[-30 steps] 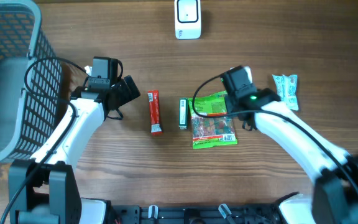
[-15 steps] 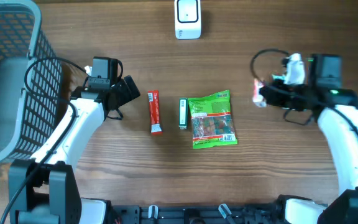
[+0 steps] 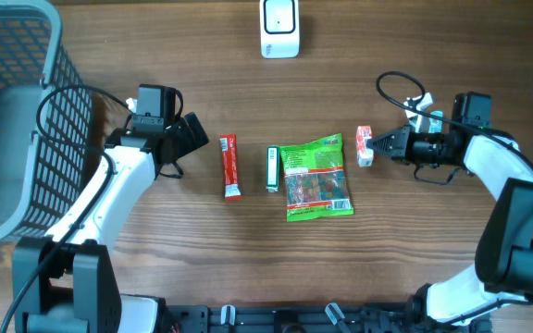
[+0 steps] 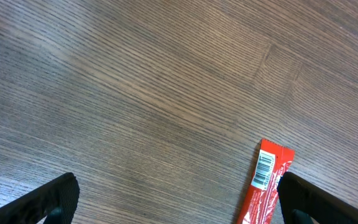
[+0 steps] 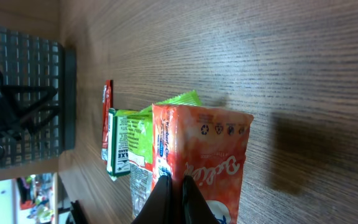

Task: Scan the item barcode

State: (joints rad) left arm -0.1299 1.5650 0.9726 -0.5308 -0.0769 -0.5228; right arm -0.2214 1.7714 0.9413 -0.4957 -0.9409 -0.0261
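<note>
My right gripper (image 3: 378, 146) is clamped tight on a small orange-red foil packet with white lettering (image 3: 364, 146). It holds the packet by its right end, pointing left across the wooden table (image 3: 415, 259). In the right wrist view the dark fingertips (image 5: 161, 199) pinch one edge of the packet (image 5: 197, 149), which throws a shadow on the wood. I cannot tell whether it touches the surface.

Just left of the packet, not touching it, lies a green printed snack pouch (image 3: 316, 178). A slim green-and-white box (image 3: 272, 168) lies against the pouch's left edge. Further left is a narrow red stick wrapper (image 3: 231, 166).

The white barcode scanner (image 3: 279, 28) stands at the far edge, well apart from the packet and a little to its left.

My left gripper (image 3: 192, 137) sits left of the stick, jaws spread wide with nothing between them. Its wrist view shows the stick's barcode end (image 4: 265, 171) near the right finger. A grey mesh basket (image 3: 17, 102) fills the far-left corner.
</note>
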